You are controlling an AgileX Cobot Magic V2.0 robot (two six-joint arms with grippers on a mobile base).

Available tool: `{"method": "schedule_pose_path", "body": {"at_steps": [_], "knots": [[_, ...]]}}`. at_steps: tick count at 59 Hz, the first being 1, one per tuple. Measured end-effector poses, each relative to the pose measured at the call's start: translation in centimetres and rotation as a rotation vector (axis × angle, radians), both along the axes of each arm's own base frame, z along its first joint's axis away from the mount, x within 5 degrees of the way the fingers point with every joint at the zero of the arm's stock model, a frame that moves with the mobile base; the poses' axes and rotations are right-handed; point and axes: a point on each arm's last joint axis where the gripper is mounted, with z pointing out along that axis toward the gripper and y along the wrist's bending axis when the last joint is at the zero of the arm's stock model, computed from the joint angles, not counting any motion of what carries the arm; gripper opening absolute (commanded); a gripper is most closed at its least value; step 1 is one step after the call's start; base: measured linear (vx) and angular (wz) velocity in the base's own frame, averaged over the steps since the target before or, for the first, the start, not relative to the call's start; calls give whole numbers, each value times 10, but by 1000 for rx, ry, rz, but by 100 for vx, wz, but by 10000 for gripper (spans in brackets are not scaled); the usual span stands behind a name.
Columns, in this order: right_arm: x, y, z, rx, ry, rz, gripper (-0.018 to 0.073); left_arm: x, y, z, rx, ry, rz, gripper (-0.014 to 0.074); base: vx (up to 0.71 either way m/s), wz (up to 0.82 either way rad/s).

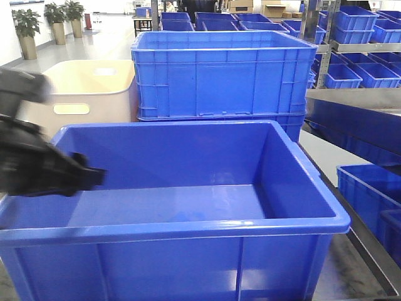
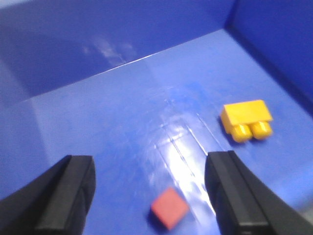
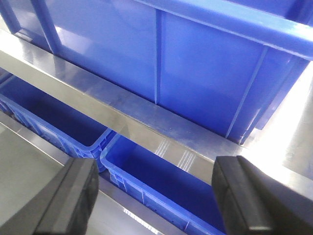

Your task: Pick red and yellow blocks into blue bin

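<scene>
Landmark: bin [image 1: 188, 229].

Left gripper [image 2: 149, 196] inside the bin, jaws spread wide, nothing between them. It hangs above the floor, fingers slanting well off straight down. Front view shows the arm reaching in over the bin's left wall.

Red block [image 2: 169, 209] lies flat on the bin floor, just below the gap between the fingers. Reads as set down there; the wide jaws fit a release.

Yellow block [image 2: 247, 120] further in on the floor, toward the bin's right wall, tipped on its side, studs facing the camera. Well apart from the red.

Both blocks look delivered. Judgement: task about done; the left arm only needs to lift clear.

Right gripper [image 3: 156, 196] outside the bin, beside its ribbed outer wall, over the metal shelf [image 3: 146, 120] and the lower crates [image 3: 161, 181]. Jaws wide, empty; looks parked.

Behind the bin: tall crate [image 1: 222, 75], beige tub [image 1: 88, 94].
</scene>
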Motion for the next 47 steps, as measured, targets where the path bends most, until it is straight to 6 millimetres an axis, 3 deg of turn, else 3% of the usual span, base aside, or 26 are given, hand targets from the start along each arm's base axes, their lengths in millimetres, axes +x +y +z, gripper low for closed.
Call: {"method": "schedule_pose_path", "body": {"at_steps": [8, 16, 31, 47], "knots": [[0, 0, 0, 0, 0, 0, 528, -54, 21, 22, -29, -48, -4, 557, 0, 0], [0, 0, 0, 0, 0, 0, 528, -101, 40, 15, -60, -87, -10, 556, 0, 0], [0, 0, 0, 0, 0, 0, 528, -167, 66, -34, -67, -95, -13, 556, 0, 0], [0, 0, 0, 0, 0, 0, 528, -200, 78, -95, -57, -40, -19, 556, 0, 0]]}}
